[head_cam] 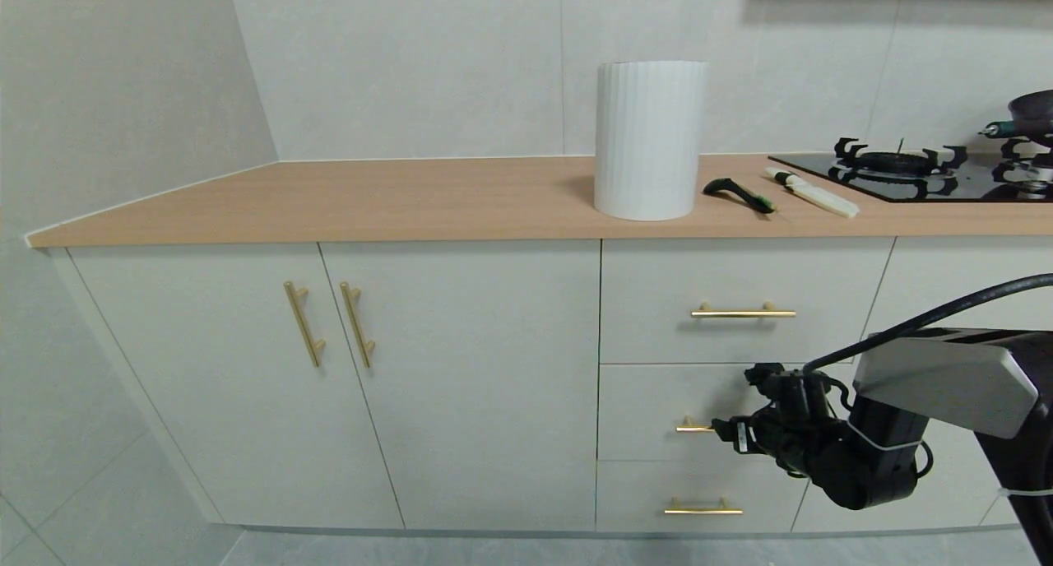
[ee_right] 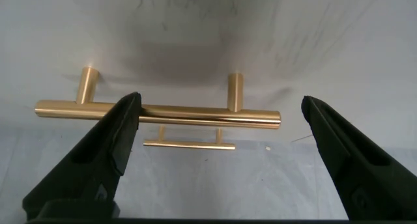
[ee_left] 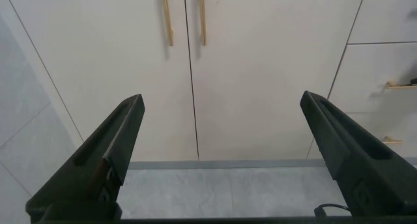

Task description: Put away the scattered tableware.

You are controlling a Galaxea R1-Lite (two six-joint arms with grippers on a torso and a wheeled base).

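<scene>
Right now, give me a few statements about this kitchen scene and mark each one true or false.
1. The right gripper is open, facing the middle drawer handle. True.
2. The white container lies on its side. False: it stands upright on the counter.
3. A black utensil and a white utensil lie between the white container and the stove. True.
4. The left gripper holds a spoon. False: it is open and empty, facing the cabinet doors.
5. The middle drawer is pulled out. False: its front sits flush with its neighbours.

A black gas hob [head_cam: 913,186] sits at the upper right; double cabinet doors [head_cam: 461,368] fill the lower left.
</scene>
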